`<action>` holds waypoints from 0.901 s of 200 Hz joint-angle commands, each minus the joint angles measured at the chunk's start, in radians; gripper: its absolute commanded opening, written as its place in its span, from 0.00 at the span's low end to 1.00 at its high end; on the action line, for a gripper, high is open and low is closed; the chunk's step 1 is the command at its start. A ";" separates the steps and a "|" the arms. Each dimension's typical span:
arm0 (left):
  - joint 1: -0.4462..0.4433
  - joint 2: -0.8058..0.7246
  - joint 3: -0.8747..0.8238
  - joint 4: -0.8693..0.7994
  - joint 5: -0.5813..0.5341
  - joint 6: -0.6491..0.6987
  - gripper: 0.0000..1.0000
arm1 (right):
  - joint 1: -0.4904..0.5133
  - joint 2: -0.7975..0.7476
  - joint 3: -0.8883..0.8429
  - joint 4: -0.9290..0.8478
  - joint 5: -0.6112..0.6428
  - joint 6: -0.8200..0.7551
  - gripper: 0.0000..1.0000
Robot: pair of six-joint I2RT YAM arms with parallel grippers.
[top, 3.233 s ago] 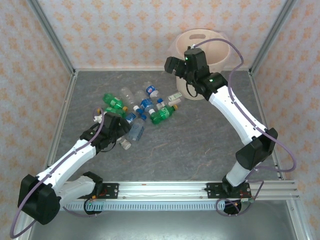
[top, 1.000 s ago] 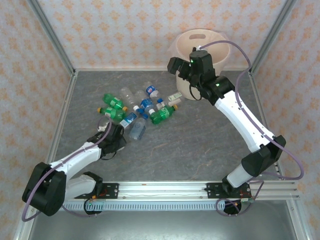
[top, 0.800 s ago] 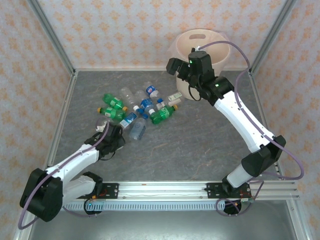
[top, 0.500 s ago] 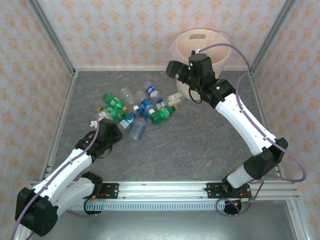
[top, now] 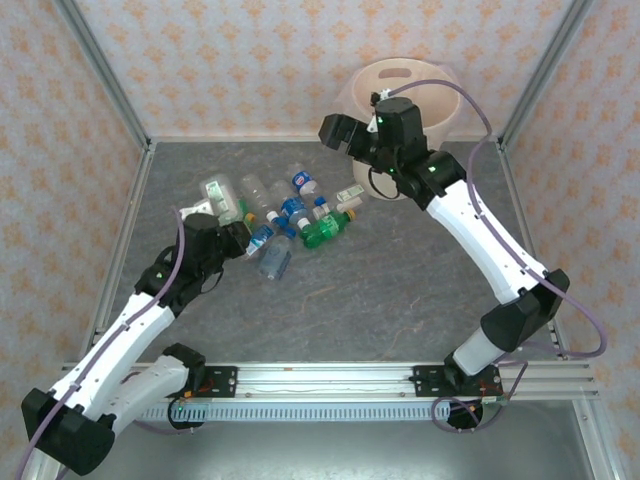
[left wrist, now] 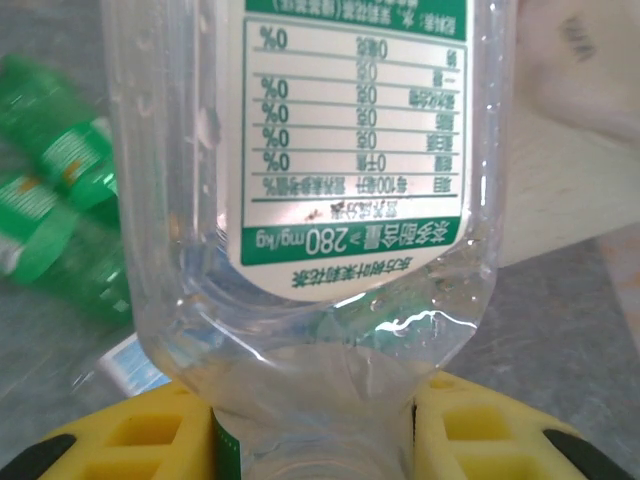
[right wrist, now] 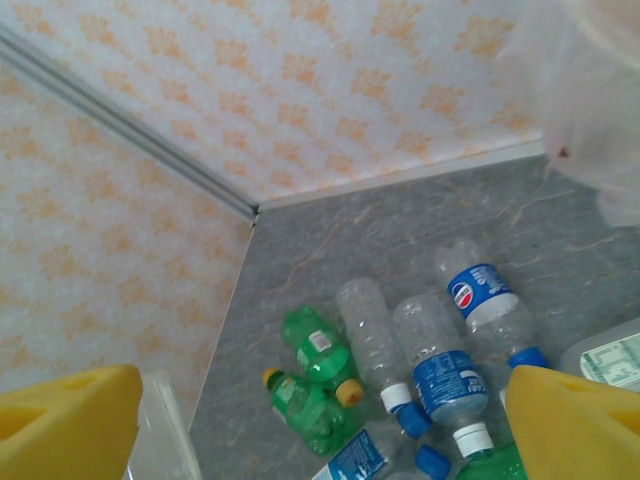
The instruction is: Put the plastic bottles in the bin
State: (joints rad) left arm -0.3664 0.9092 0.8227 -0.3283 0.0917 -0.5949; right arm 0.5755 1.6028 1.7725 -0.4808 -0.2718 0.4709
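1. Top external view: the left gripper (top: 220,213) is clamped on a clear bottle (top: 213,190) with a green-and-white label. It holds the bottle over the left half of the table (top: 400,300), at the left end of the heap.
2. Same view: the other plastic bottles (top: 290,215) lie in a loose heap left of the table's middle, nearer the far edge than the near one. Green bottles (top: 325,232) are mixed with blue-labelled bottles (top: 275,258).
3. Same view: the bin (top: 440,90) stands at the far edge, toward the far right corner. The right gripper (top: 338,133) hangs just left of the bin, between it and the heap. How its jaws stand cannot be told from this view.
4. Left wrist view: the yellow fingers (left wrist: 480,440) of the left gripper (left wrist: 315,445) press on the narrow end of the clear bottle (left wrist: 330,150). The bottle's body and upside-down label rise away from the camera. Green bottles (left wrist: 60,200) lie blurred on the table (left wrist: 560,320) to the left.
5. Right wrist view: the right gripper (right wrist: 325,420) is spread wide, with one yellow finger (right wrist: 70,425) in each bottom corner and nothing between them.
6. Same view: below it on the table (right wrist: 400,230) lie two green bottles (right wrist: 318,350), a plain clear one and blue-labelled bottles (right wrist: 440,370). The bin's bag liner (right wrist: 590,90) shows at the upper right.
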 commanded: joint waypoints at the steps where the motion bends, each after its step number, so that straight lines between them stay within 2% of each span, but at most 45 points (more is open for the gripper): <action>1: -0.025 0.049 0.069 0.132 0.098 0.101 0.34 | 0.005 0.037 0.061 -0.001 -0.129 -0.008 0.92; 62: -0.149 0.248 0.244 0.176 0.151 0.180 0.34 | 0.011 0.075 0.085 -0.030 -0.192 -0.026 0.91; 113: -0.162 0.324 0.312 0.194 0.250 0.187 0.34 | 0.027 0.092 0.109 -0.029 -0.229 -0.051 0.91; 180: -0.180 0.350 0.339 0.211 0.324 0.208 0.33 | 0.030 0.129 0.115 -0.030 -0.278 -0.073 0.82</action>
State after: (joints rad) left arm -0.5369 1.2514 1.1225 -0.1658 0.3637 -0.4160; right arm 0.6025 1.7115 1.8519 -0.5079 -0.5209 0.4221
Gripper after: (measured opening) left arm 0.367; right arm 0.828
